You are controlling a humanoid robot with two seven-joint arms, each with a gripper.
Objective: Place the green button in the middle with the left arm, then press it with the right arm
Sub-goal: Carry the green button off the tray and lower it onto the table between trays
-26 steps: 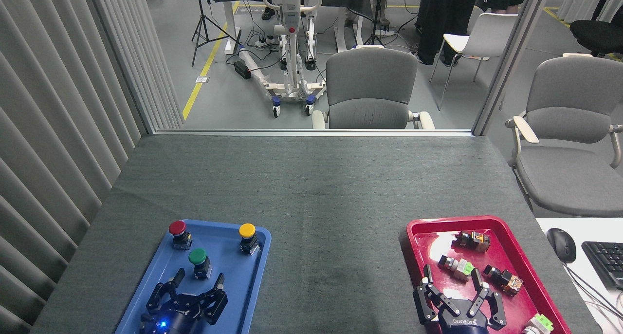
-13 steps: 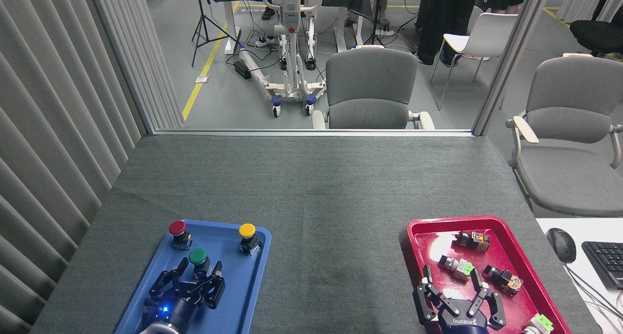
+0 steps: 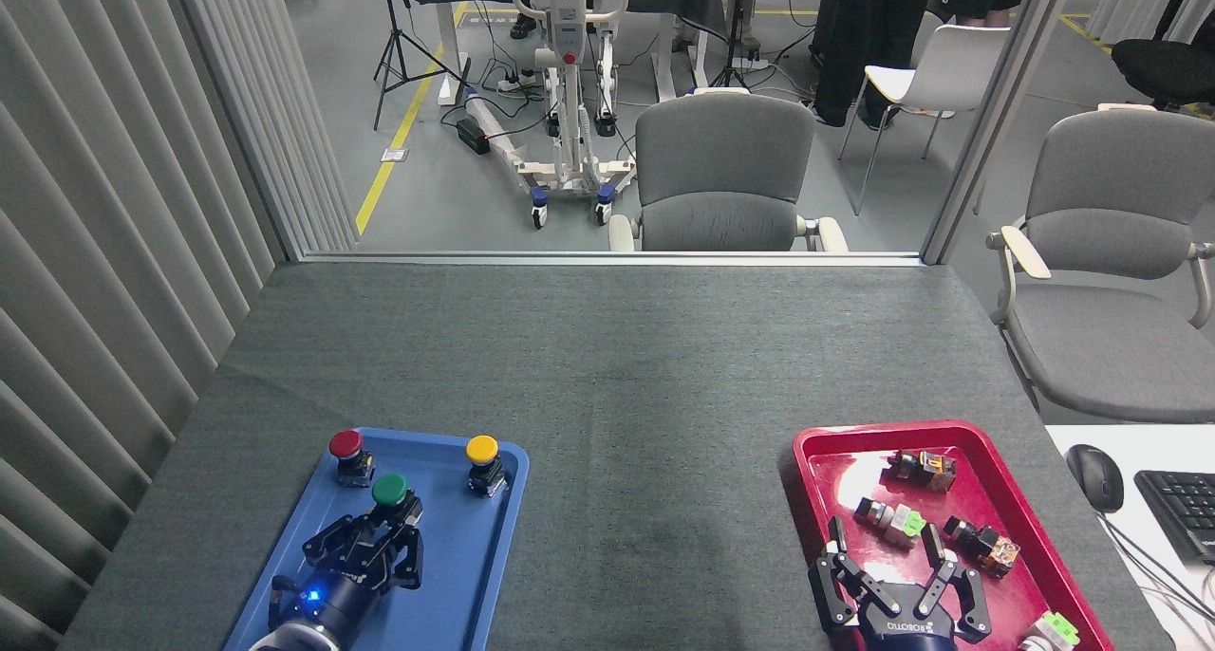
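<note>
The green button [image 3: 389, 491] stands in the blue tray [image 3: 494, 547], its base caught between the fingers of the left gripper [image 3: 383, 533], which are drawn together around it just below the cap. This looks like step 1 of 2: the grasp appears made, but the button is not yet lifted out of the tray. Just beyond the gripper to its left is the red button [image 3: 346, 445], and beyond to its right the yellow button [image 3: 482, 451], both apart from the fingers. The next move, as I judge it, calls for a straight lift clear of the tray rim, then a carry rightward to the bare grey table [image 3: 655, 414]. The right gripper [image 3: 887, 575] hovers over the red tray [image 3: 987, 442], fingers spread and holding nothing.
</note>
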